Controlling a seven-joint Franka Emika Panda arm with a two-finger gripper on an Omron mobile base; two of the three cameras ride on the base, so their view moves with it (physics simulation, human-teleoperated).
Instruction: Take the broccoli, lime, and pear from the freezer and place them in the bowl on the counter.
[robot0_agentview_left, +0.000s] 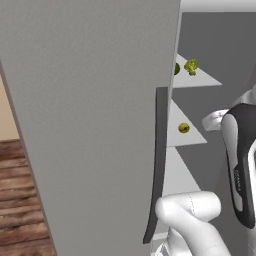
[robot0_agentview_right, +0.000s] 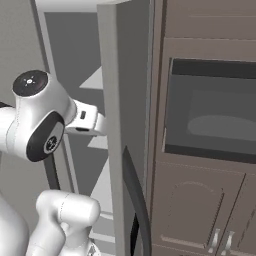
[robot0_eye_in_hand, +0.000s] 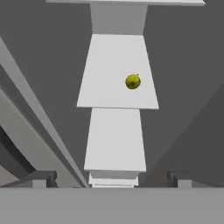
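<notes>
Left base view: we see the tall grey freezer (robot0_agentview_left: 90, 125) w/ its broad flat door swung open toward us and the long dark curved handle (robot0_agentview_left: 157, 165) running down the door's edge. Inside, pale grey shelves (robot0_agentview_left: 192, 77) step down. On the upper shelf, near its front edge, sits the small bumpy yellow-green broccoli (robot0_agentview_left: 191, 66), just beside a dark green round lime (robot0_agentview_left: 176, 69) that the door edge half hides. One shelf lower, a small round yellow-green fruit (robot0_agentview_left: 183, 128), prob. the pear, lies near the shelf's middle, well apart from the other two.

Hand view: that same fruit (robot0_eye_in_hand: 133, 81) rests toward the right edge of its shelf (robot0_eye_in_hand: 117, 72), w/ the freezer's dark walls either side. Our gripper (robot0_eye_in_hand: 112, 178) has its two dark fingertips (robot0_eye_in_hand: 41, 177) standing wide apart at the bottom, nothing between them.

Right base view: our white arm (robot0_agentview_right: 45, 120) reaches past the door edge into the freezer (robot0_agentview_right: 117, 125); dark brown wall cabinets (robot0_agentview_right: 210, 125) stand just beside it on the right.
</notes>
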